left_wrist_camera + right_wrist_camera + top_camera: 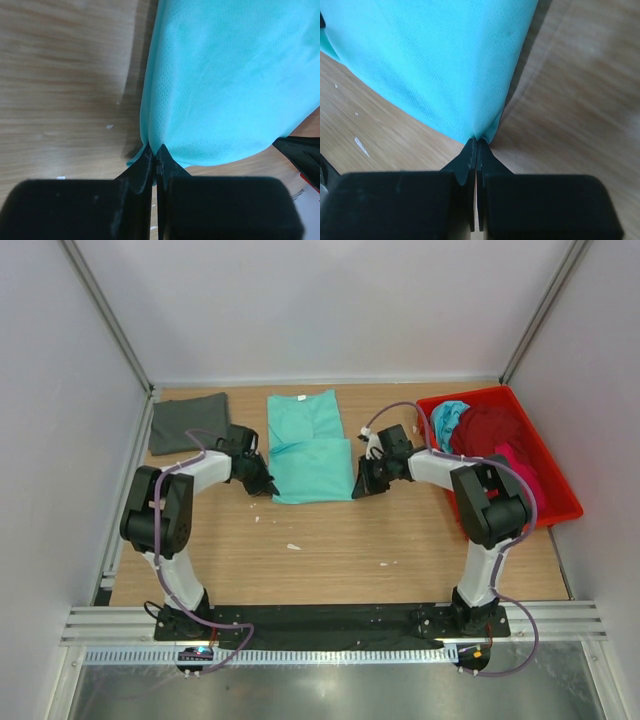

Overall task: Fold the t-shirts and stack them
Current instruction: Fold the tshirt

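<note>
A mint green t-shirt (310, 445) lies partly folded in the middle of the table. My left gripper (268, 483) is shut on its near left corner (152, 142), the cloth pinched between the black fingertips. At the near right corner (480, 136), my right gripper (362, 485) is shut on the cloth in the same way. A dark grey t-shirt (187, 422) lies folded at the far left. Maroon, pink and turquoise t-shirts (490, 435) are heaped in the red tray (560, 502).
The red tray stands at the right of the wooden table (330, 550). Grey walls close in the table on three sides. Small white specks (293, 546) lie on the wood near the middle.
</note>
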{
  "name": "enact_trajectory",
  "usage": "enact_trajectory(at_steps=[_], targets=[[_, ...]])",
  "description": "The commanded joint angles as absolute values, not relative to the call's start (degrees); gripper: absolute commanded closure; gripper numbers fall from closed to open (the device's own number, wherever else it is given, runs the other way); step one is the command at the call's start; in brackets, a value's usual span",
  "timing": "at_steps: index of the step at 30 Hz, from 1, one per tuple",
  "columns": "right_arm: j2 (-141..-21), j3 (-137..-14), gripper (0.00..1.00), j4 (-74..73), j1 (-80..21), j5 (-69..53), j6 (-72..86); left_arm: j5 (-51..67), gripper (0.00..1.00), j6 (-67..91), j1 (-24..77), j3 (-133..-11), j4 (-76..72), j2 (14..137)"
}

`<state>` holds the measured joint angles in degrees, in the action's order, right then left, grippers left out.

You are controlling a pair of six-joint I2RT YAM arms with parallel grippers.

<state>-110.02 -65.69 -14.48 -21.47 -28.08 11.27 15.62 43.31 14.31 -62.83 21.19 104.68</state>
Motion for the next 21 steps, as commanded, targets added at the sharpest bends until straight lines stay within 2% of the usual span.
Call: enact_trajectory(at_steps=[1, 6, 12, 15, 16, 18, 21], targets=[[-101.71, -59.88, 0.99, -10.64, -21.45, -25.41, 14.50, 15.21, 1.00, 44.03, 14.85, -59.69, 25.92, 100.47], [-95.02, -50.55, 0.99, -7.22, -21.71, -25.75, 18.18, 15.73, 1.00, 43.95, 17.13, -53.98, 27.33, 95.20], [-86.58, -41.49, 0.99, -5.54, -22.67, -25.92, 21.27, 14.07, 0.88, 46.05, 18.46, -48.08, 30.05, 88.69], [-84.73, -39.91, 0.88, -6.06, -23.03, -25.76, 22.32, 10.38, 0.76, 46.23, 18.46, -48.60, 34.35, 85.18], [-84.38, -39.82, 0.81, -6.59, -23.11, -25.40, 22.59, 8.54, 0.70, 46.06, 18.54, -49.56, 36.28, 84.30], [-83.07, -40.25, 0.69, -8.86, -23.03, -23.56, 23.11, 7.56, 0.68, 44.49, 18.46, -51.41, 38.22, 82.62], [-80.78, -41.31, 0.65, -11.85, -23.12, -21.45, 24.25, 8.69, 0.65, 41.41, 18.46, -58.69, 41.57, 83.93]])
